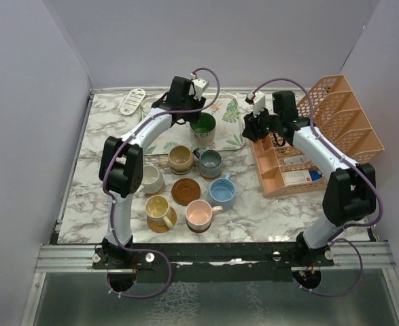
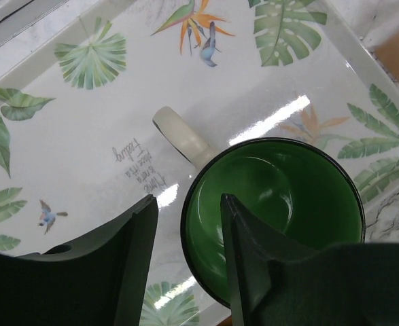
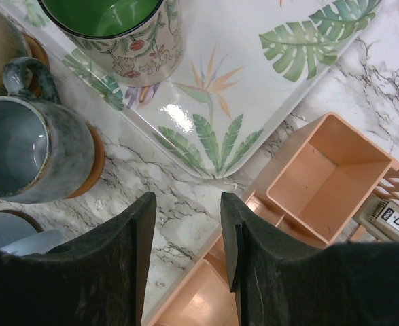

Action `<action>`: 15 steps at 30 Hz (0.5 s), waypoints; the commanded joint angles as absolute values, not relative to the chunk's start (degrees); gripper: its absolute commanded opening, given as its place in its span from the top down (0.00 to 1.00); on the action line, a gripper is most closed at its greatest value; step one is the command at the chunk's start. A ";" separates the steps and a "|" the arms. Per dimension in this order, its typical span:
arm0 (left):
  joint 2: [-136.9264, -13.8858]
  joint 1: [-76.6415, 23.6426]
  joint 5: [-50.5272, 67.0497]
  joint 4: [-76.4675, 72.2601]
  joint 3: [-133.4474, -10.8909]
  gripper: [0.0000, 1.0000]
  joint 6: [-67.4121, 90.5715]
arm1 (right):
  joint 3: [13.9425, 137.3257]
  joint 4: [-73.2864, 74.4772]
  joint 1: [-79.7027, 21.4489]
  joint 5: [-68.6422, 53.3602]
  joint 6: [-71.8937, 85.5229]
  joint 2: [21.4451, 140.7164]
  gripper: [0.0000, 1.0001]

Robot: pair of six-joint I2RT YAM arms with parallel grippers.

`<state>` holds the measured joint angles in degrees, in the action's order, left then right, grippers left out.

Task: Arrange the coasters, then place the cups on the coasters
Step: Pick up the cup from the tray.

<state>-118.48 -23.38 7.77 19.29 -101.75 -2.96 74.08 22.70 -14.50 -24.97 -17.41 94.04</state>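
A mug, green inside [image 2: 281, 197] [image 1: 202, 128], stands on the leaf-patterned tray [image 2: 83, 136], its pale handle [image 2: 179, 136] pointing away. My left gripper [image 2: 189, 200] [image 1: 189, 117] straddles its near wall, one finger inside, the other outside with a gap to the rim, so it is open. The right gripper [image 3: 187, 197] [image 1: 253, 125] hangs open and empty over marble beside the rack. Tan [image 1: 181, 157], grey-blue [image 1: 209, 161] [image 3: 22, 149], cream-white [image 1: 149, 178], yellow [image 1: 158, 208], pink [image 1: 199, 214] and light blue [image 1: 221, 193] cups sit on coasters. One dark brown coaster [image 1: 185, 191] lies bare.
An orange mesh file rack [image 1: 321, 136] [image 3: 321, 176] fills the right side, close under the right gripper. A white slotted object [image 1: 132, 100] lies at the back left. Grey walls enclose the marble table [image 1: 267, 210] on three sides.
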 commanded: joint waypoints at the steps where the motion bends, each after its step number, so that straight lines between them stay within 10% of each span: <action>1: -120.87 -24.20 4.92 21.15 -105.35 0.57 -4.39 | 73.50 21.15 -14.15 -26.63 -18.43 91.71 0.56; 15: -125.86 -24.97 1.44 22.86 -110.32 0.68 -6.32 | 73.24 21.40 -14.15 -27.37 -18.97 91.99 0.56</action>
